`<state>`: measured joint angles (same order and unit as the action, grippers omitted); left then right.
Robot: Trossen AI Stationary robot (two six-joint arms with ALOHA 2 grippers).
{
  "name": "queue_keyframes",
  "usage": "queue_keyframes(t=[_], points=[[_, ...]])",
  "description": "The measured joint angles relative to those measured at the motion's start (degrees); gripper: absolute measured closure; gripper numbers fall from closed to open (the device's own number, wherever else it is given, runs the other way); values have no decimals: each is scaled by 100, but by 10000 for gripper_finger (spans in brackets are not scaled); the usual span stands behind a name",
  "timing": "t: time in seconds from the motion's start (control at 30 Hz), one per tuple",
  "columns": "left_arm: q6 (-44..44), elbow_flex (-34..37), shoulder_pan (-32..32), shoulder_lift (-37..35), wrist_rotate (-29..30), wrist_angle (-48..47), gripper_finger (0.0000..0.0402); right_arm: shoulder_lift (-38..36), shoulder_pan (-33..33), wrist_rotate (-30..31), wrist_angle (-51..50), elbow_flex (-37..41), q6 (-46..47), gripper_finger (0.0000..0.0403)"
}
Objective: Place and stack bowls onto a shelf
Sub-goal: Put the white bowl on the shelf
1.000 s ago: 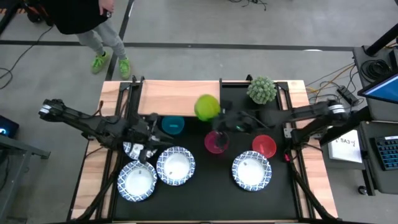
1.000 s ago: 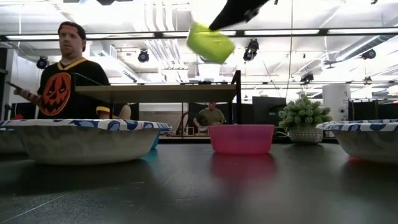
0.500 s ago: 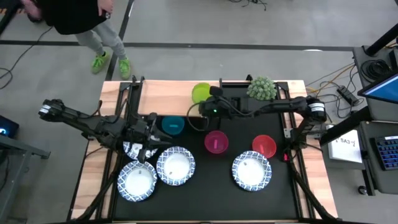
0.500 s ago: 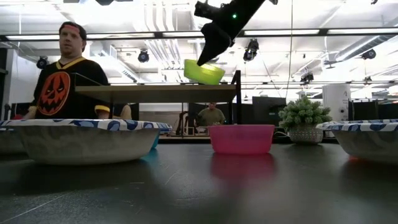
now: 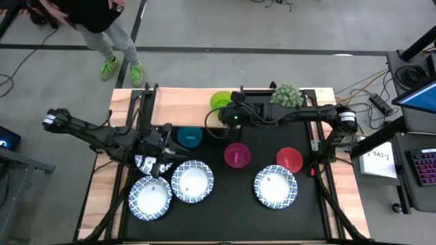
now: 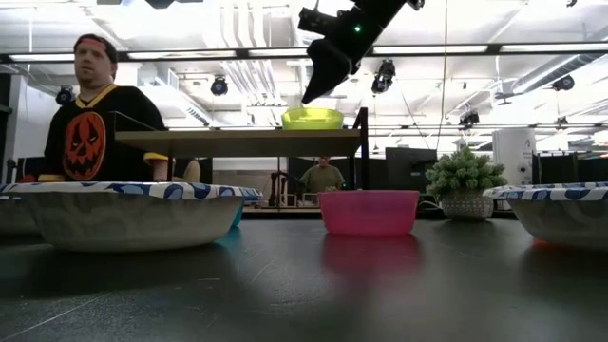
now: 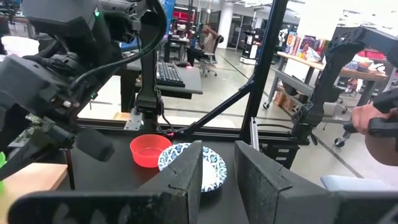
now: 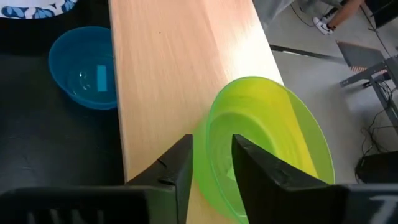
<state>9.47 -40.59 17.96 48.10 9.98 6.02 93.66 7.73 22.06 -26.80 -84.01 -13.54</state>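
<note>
A green bowl (image 5: 219,102) sits on the right end of the wooden shelf (image 5: 182,105), and its base is level on the board in the low view (image 6: 312,118). My right gripper (image 5: 229,116) is open around its near wall. On the black tabletop rest the teal bowl (image 5: 189,136), the magenta bowl (image 5: 236,155), the red bowl (image 5: 289,159) and white blue-rimmed bowls (image 5: 192,181) (image 5: 150,197) (image 5: 275,188). My left gripper (image 5: 162,152) hovers open over a fourth white bowl (image 5: 143,162) and partly hides it. My right gripper has let go of the green bowl. One finger (image 8: 261,171) is inside the bowl and the other (image 8: 177,168) outside. The fingers slant down from the table's right side. The bowl stands upright with its base on the shelf board (image 8: 168,74).
A spiky green plant (image 5: 287,97) stands just right of the shelf at the far edge. The shelf's left and middle parts are bare wood. A person (image 5: 88,20) stands beyond the far left corner. The teal bowl lies right in front of the shelf.
My right gripper has carried the green bowl toward the far edge and down. The bowl was tilted and high in the air; now it sits level on the shelf's right end. The gripper has opened at its wall.
</note>
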Motion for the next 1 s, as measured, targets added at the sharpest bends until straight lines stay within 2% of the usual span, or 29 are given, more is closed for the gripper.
queue_keyframes(t=[0.13, 0.3, 0.57, 0.77, 1.0], points=[[8, 1, 0, 12, 0, -13, 326, -135, -120, -27, -88, 0, 10, 288], [132, 1, 0, 80, -2, -61, 326, -384, -419, -443, -363, 35, 301, 287], [558, 1, 2, 391, -9, -188, 326, -825, -1281, -457, -425, 479, 653, 289], [1414, 1, 15, 710, -79, -564, 326, -1258, -1903, -403, -197, 1099, 1046, 301], [2832, 1, 114, 1144, -823, -1066, 326, -1838, -2497, -402, 881, 2134, 1125, 319]])
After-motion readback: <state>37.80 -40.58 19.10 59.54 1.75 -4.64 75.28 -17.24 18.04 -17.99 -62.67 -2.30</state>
